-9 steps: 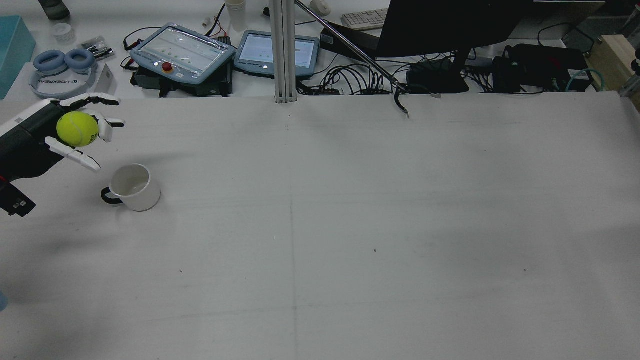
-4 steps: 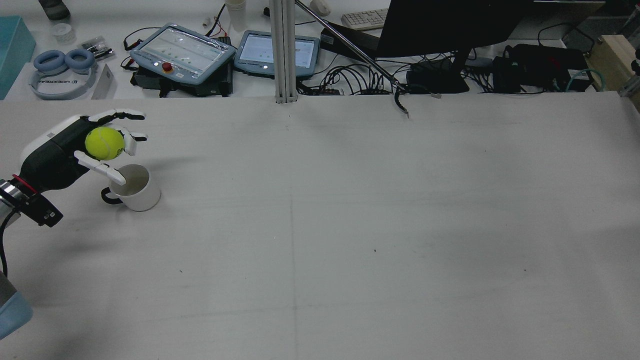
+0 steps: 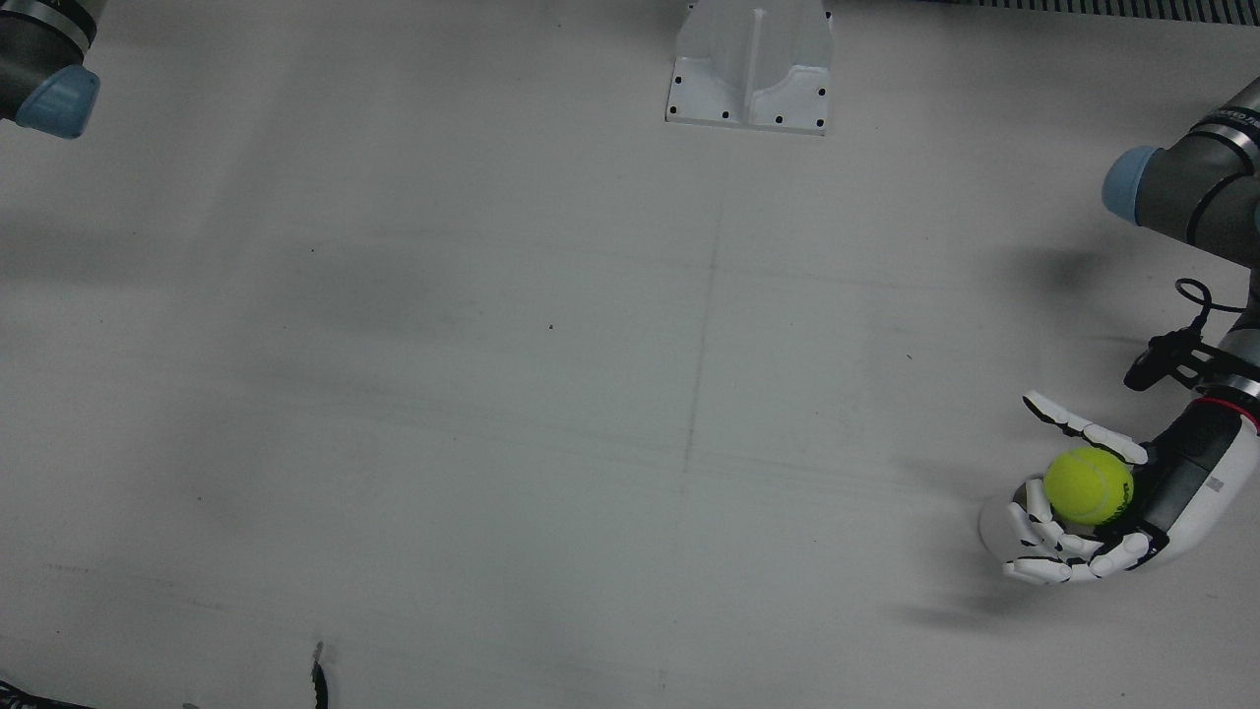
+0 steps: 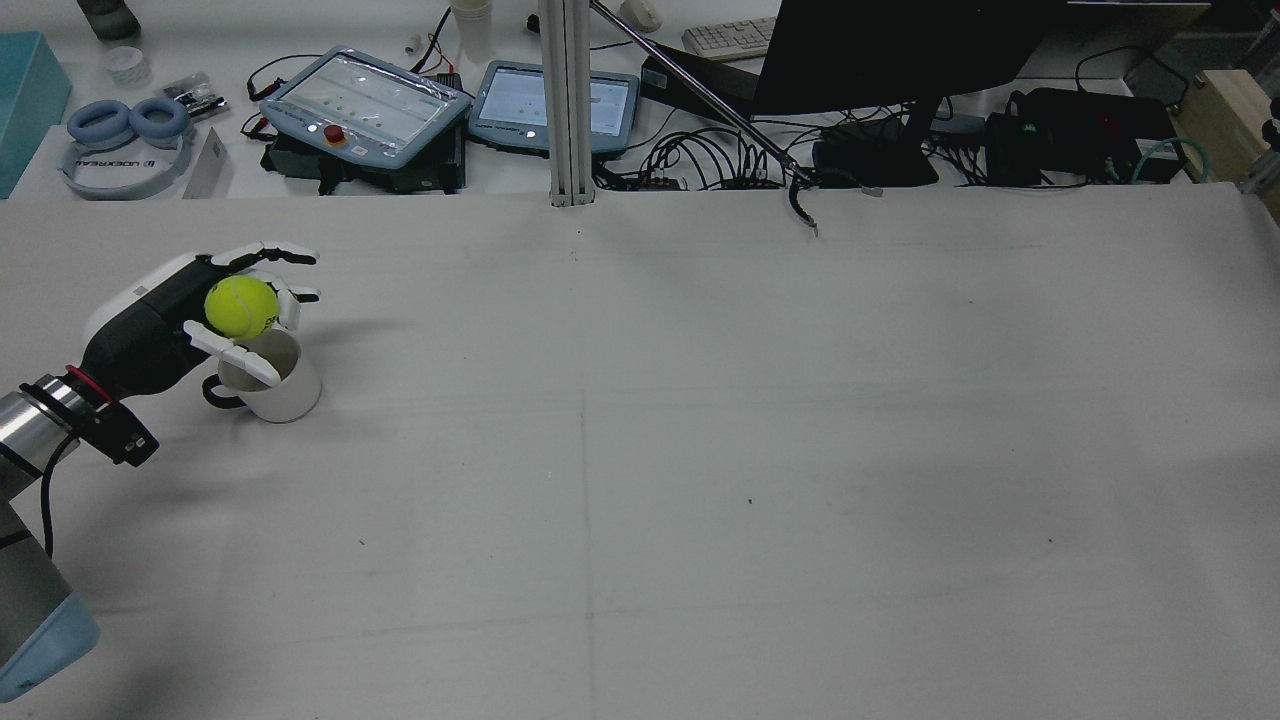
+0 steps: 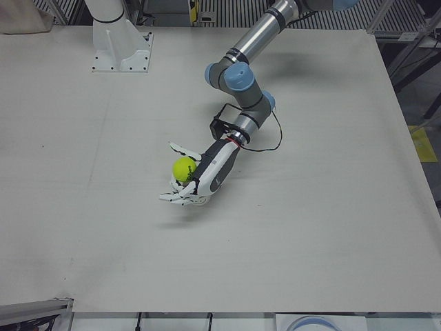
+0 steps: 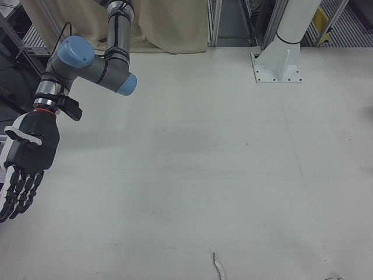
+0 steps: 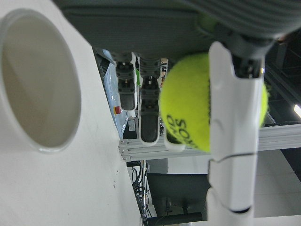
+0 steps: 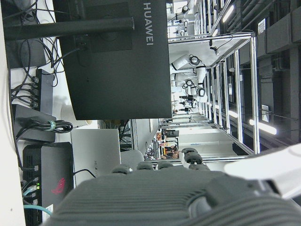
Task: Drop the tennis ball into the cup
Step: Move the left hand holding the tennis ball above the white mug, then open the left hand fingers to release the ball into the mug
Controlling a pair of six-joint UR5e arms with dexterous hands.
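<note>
My left hand (image 4: 175, 315) is shut on the yellow-green tennis ball (image 4: 241, 307) and holds it above the far-left rim of the white cup (image 4: 285, 395). The cup stands upright at the table's left side, its dark handle pointing left. In the left hand view the ball (image 7: 188, 101) sits between the fingers, with the cup's open mouth (image 7: 37, 80) below and to one side. The front view shows the ball (image 3: 1088, 485) in the hand (image 3: 1142, 507); the cup is mostly hidden under it. My right hand (image 6: 26, 157) hangs open and empty, far from the cup.
Two teach pendants (image 4: 365, 105), headphones (image 4: 125, 140), a monitor (image 4: 900, 50) and cables lie beyond the table's far edge. A black cable end (image 4: 800, 205) reaches onto the table. A white pedestal (image 3: 750, 64) stands at the table's back middle.
My left hand has carried the ball right and down, from beyond the cup's left side to just over its rim. The cup has not moved.
</note>
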